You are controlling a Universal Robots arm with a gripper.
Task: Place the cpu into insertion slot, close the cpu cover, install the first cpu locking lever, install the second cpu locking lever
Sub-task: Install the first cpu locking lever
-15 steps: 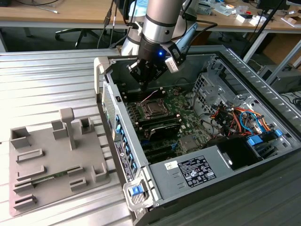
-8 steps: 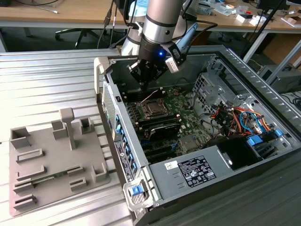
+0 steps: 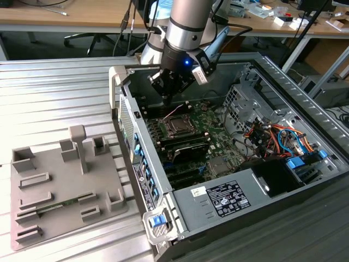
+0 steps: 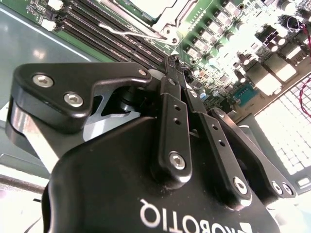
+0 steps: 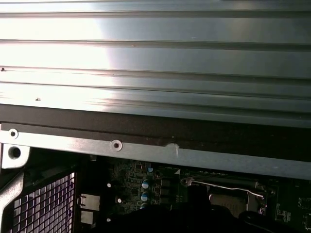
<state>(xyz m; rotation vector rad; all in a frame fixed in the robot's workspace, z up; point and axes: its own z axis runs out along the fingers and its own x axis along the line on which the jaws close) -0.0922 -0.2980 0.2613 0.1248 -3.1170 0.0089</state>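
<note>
An open computer case lies on its side, with the green motherboard [image 3: 204,128] inside. On the board sits the cpu socket; the cpu [image 3: 177,126] shows as a grey square in its middle, with the silver cpu cover [image 3: 185,132] lying flat around it. A thin wire locking lever [image 3: 173,112] rises at an angle from the socket's far side. It also appears as a silver rod in both wrist views [image 4: 131,33] [image 5: 223,186]. My gripper [image 3: 166,101] hangs just above the lever and the far edge of the socket. Its black fingers [image 4: 167,97] are shut together with nothing between them.
Dark memory slots [image 3: 182,146] run beside the socket. A drive cage with orange and blue cables [image 3: 272,136] fills the exterior view's right, and the power supply [image 3: 229,197] lies near the front. The case wall [image 3: 122,109] stands close to the gripper. A grey fixture plate [image 3: 60,185] rests on the ribbed table.
</note>
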